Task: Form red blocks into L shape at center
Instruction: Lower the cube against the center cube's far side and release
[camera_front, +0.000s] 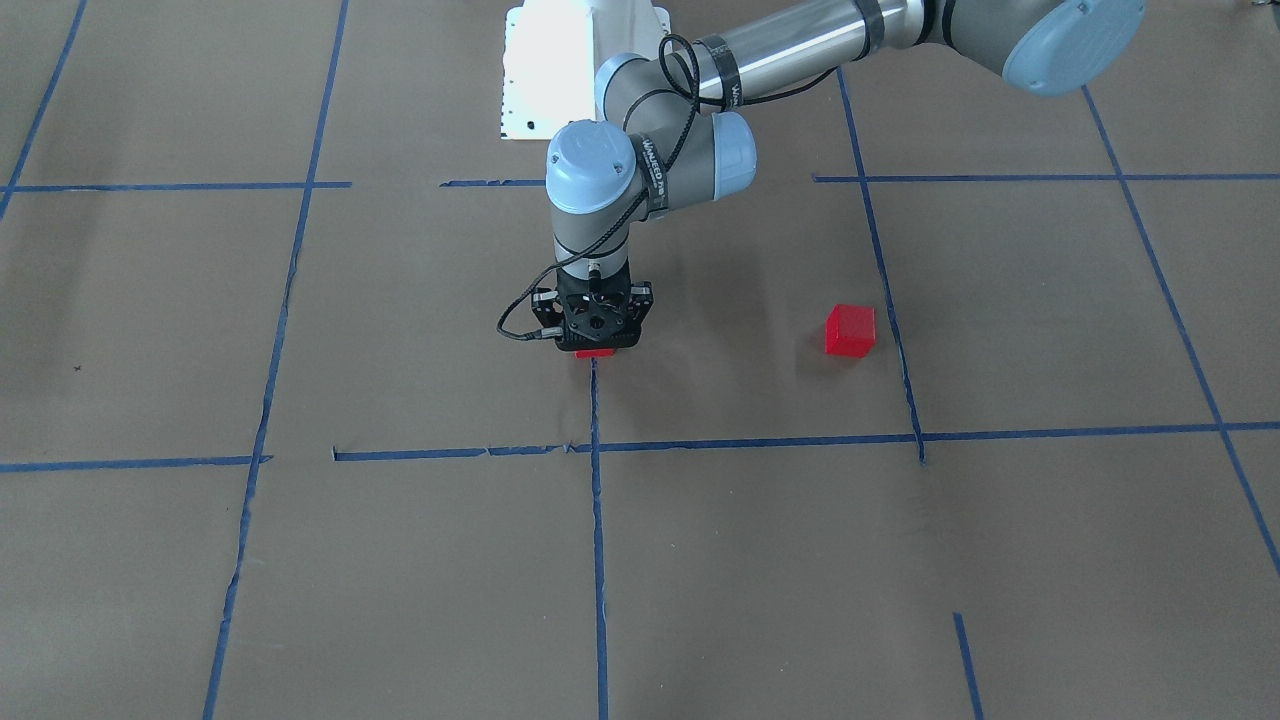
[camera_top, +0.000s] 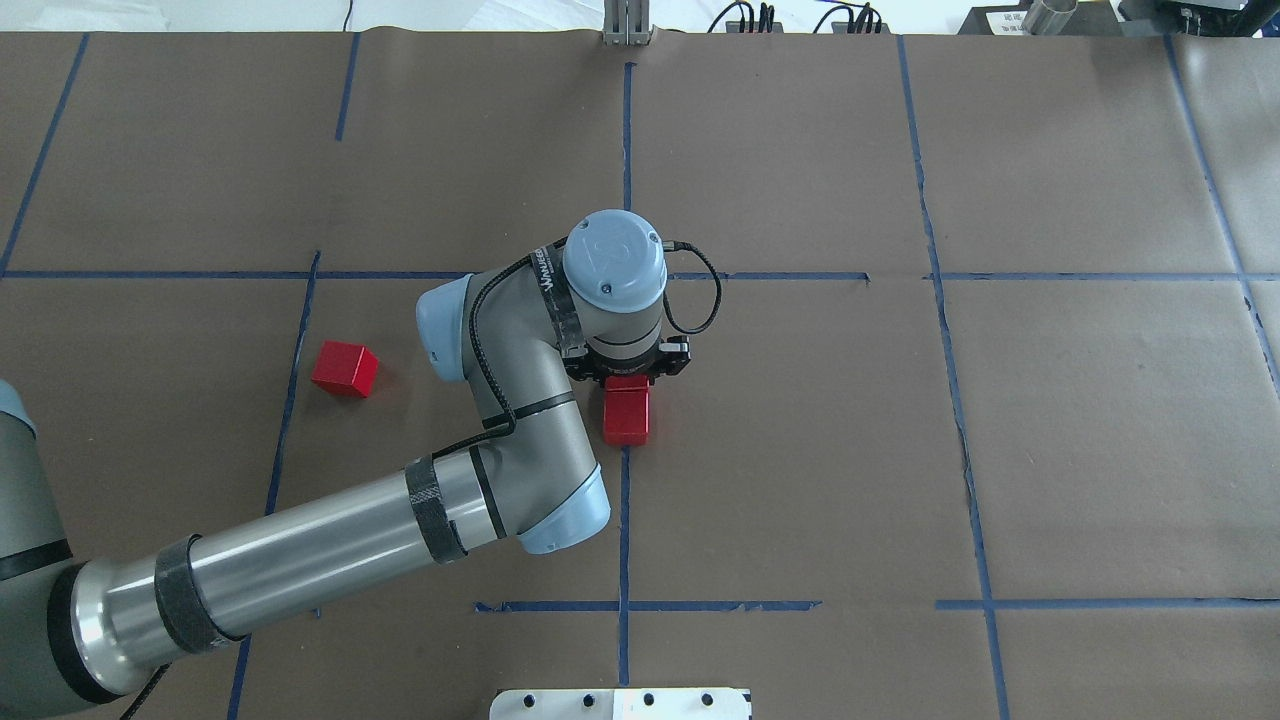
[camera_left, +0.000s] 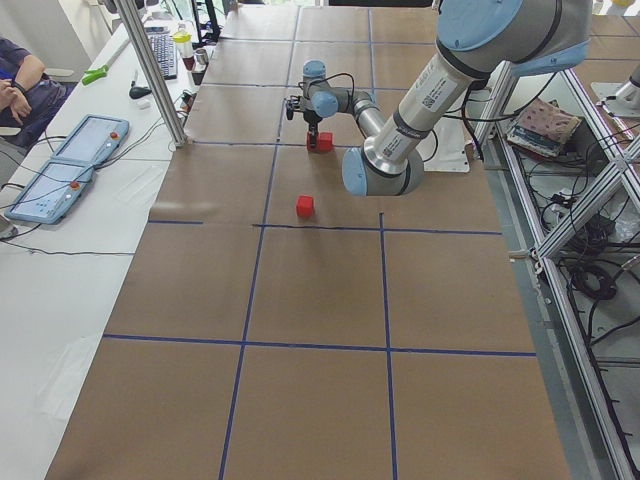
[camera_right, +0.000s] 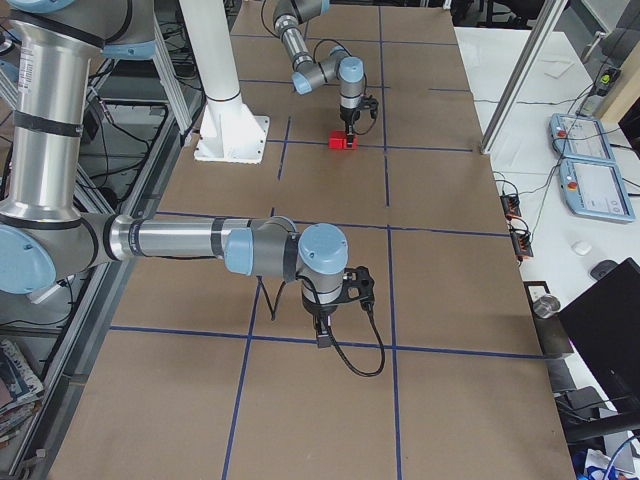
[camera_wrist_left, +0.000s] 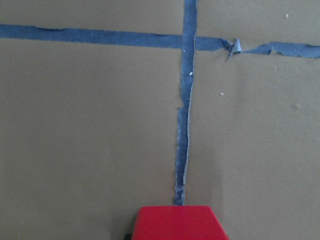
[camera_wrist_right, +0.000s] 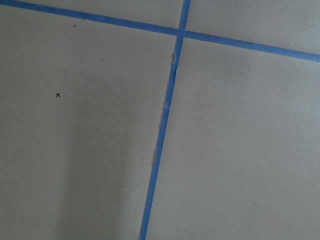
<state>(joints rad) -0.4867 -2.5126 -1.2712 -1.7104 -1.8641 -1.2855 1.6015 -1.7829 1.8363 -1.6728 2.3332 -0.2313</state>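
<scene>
A brown paper-covered table gridded with blue tape lines lies under bright, even light, flanked by a white side bench holding grey control tablets, a silver aluminium frame post and tangled black cables.

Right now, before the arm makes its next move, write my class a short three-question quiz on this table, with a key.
1. True or false: the loose red block touches the red block at the left gripper.
2. Which arm reaches over the centre square's blue tape line? A left, B right, C both.
3. Fill in: the loose red block lies near the centre square's ___ edge, by the robot's own sides.
Key: 1 false; 2 A; 3 left.
</scene>
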